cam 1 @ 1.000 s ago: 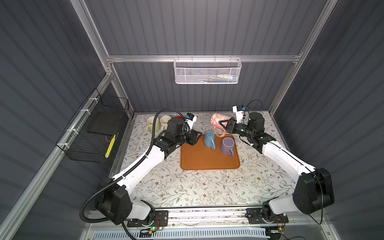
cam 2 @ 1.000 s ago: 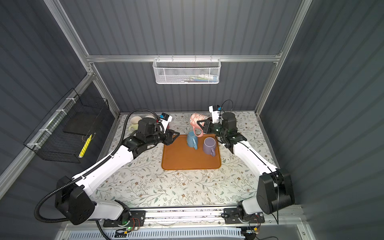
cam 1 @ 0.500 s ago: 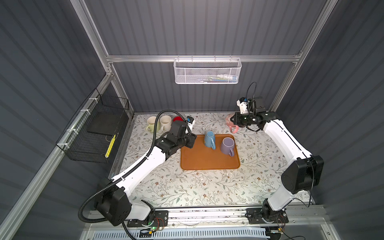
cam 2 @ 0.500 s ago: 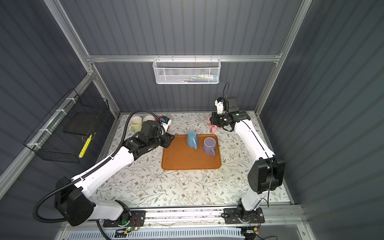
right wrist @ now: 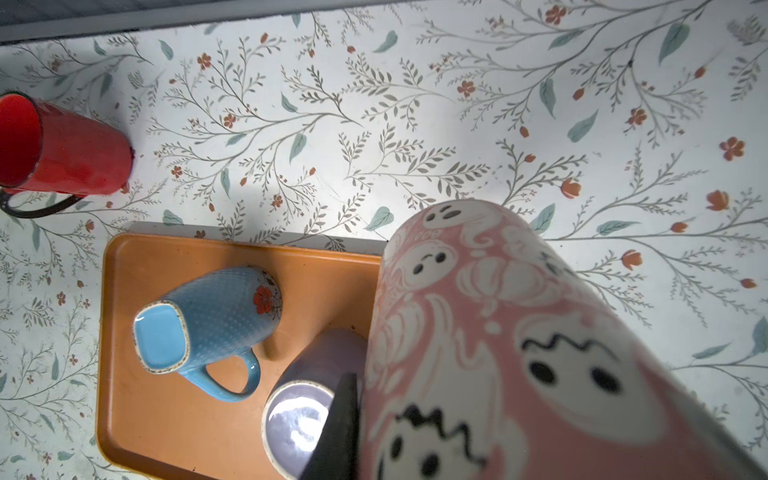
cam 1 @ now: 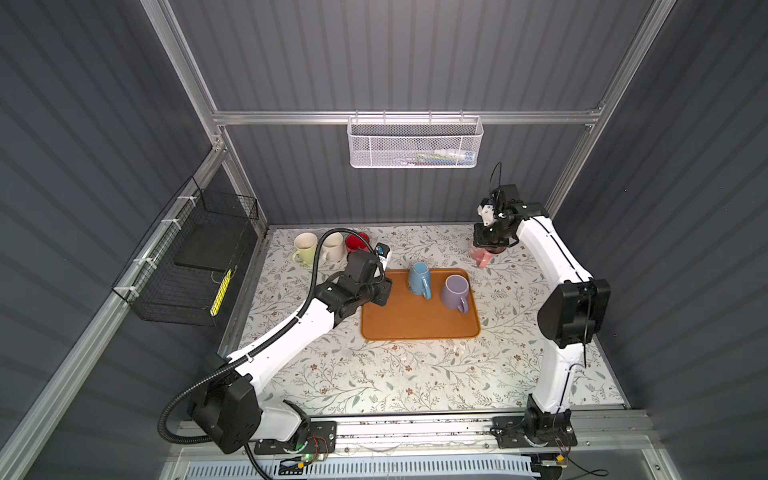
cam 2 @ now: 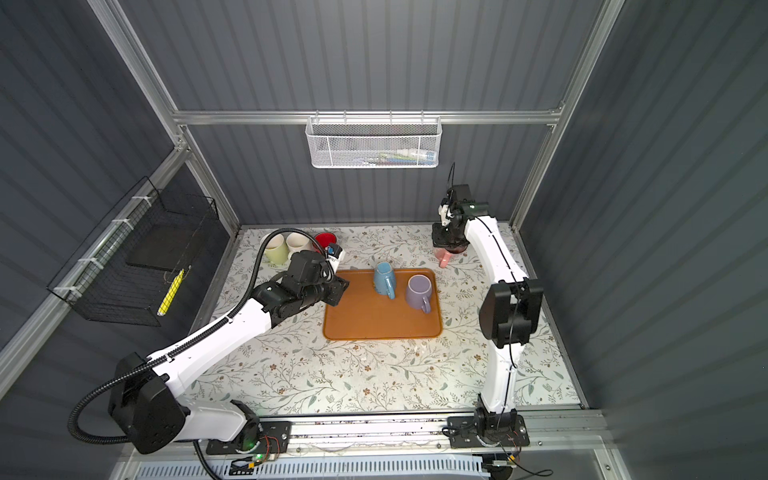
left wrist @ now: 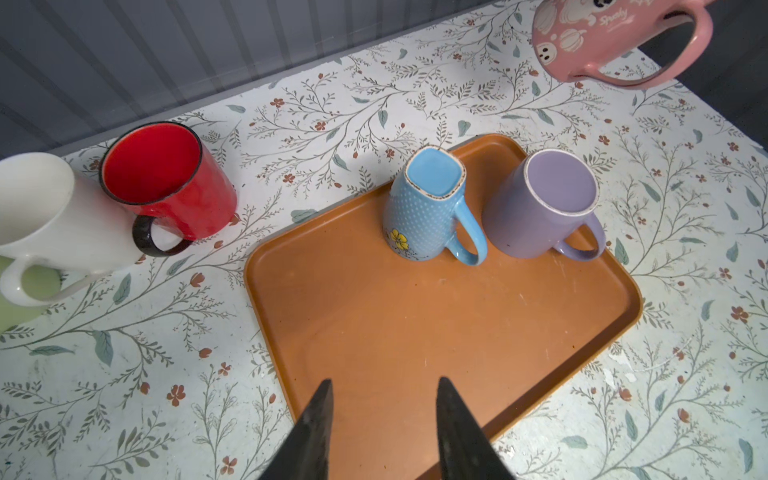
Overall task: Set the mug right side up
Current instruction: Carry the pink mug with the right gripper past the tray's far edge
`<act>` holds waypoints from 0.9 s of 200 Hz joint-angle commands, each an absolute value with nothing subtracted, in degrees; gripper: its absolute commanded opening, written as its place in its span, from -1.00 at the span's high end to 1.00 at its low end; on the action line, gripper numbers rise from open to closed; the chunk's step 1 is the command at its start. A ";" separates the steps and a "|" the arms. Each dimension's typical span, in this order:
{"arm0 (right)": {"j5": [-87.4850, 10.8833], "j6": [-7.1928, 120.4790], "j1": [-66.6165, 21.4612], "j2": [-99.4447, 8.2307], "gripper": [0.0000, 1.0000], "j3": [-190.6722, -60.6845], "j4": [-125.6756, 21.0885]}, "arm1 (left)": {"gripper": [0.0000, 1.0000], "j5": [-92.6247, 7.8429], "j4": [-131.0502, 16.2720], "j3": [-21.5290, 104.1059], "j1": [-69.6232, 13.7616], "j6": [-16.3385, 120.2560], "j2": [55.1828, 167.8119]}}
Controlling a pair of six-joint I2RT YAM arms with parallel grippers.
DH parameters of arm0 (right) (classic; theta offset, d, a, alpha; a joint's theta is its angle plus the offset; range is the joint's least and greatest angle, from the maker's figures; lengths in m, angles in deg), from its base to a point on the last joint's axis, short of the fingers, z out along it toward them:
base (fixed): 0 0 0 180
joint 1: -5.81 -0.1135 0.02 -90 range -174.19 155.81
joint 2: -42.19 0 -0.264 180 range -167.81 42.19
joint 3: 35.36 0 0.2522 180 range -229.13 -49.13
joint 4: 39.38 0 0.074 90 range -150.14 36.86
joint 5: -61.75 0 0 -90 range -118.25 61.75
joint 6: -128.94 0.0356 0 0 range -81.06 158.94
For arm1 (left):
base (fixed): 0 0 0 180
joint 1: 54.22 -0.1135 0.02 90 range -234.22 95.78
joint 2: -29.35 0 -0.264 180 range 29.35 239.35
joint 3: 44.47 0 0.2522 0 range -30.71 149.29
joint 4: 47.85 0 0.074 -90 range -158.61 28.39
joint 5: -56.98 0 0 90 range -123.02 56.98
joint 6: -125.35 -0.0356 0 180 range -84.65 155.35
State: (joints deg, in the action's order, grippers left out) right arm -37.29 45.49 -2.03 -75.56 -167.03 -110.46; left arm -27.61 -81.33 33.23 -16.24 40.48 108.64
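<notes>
Six glazed mugs (cam 1: pixel 419 280), one smooth orange tray (cam 1: pixel 415 328): two are sitting inverted on it, three standing at surface's (cam 1: pixel 374 374) far-left corner. Right claw (cam 1: pixel 490 243) is gripping ghost-printed pink mug (cam 1: pixel 482 258) over far-right corner; left claw (left wrist: pixel 385 380) half-open, empty.

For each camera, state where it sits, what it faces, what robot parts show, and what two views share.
Top views: high over the front of the table, facing down and back; left arm and right arm show whole.
Left wrist: on the left arm, facing orange tray, blue mug, purple mug; open left gripper shows.
Right wrist: on the right arm, facing along the held pink mug; one finger shows.
Shared: both wrist views show tray, blue mug, red mug.
</notes>
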 commanded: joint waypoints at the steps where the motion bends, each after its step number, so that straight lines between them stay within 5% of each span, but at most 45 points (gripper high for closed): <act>1: -37.59 42.62 -1.23 -76.58 1.00 -172.50 -113.16 | 0.18 -27.10 -80.63 32.67 -15.64 41.49 107.23; 79: -35.97 37.82 0.60 -93.00 1.00 -193.59 -124.13 | 0.19 -26.52 -81.80 31.20 -15.20 41.94 105.96; 180: -37.03 34.63 1.30 -102.28 1.00 -201.65 -121.38 | 0.20 -26.80 -83.47 33.80 -15.20 41.08 109.40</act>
State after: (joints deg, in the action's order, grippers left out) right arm -36.83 35.87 1.27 -102.27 -198.07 -124.04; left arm -26.58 -82.32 31.81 -15.52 41.11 108.25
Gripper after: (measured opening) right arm 0.111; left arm 0.403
